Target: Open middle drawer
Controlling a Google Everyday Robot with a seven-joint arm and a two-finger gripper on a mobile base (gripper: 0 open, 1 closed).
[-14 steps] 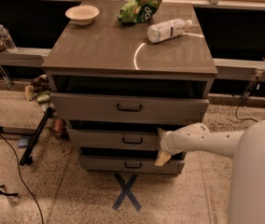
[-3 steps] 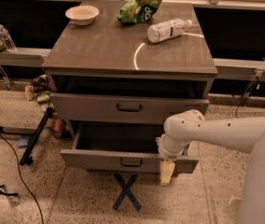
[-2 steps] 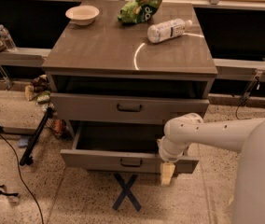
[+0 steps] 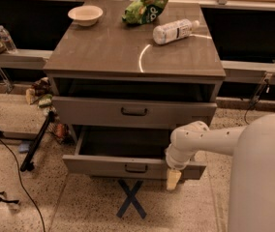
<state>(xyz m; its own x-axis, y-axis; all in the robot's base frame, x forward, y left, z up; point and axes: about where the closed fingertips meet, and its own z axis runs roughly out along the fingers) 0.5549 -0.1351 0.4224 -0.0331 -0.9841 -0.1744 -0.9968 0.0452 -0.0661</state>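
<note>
The middle drawer (image 4: 103,165) is a grey metal drawer with a low front and a small dark loop handle (image 4: 136,168). It stands pulled well out of the cabinet, and its inside (image 4: 123,142) looks dark and empty. My gripper (image 4: 173,179) hangs at the right end of the drawer's front, reaching just below its lower edge, at the end of my white arm (image 4: 210,139) coming from the right. The lowest drawer is hidden under the pulled-out one.
The taller top drawer (image 4: 133,111) sits slightly out above. On the cabinet top (image 4: 103,52) lie a white bowl (image 4: 85,14), a green chip bag (image 4: 145,9) and a plastic bottle (image 4: 175,31). A blue tape X (image 4: 131,198) marks the floor in front. A black stand leg (image 4: 36,144) and cables are at the left.
The middle drawer was shut 4.7 s ago and now stands pulled out toward me. My gripper came forward with it. Over the last second almost nothing has moved.
</note>
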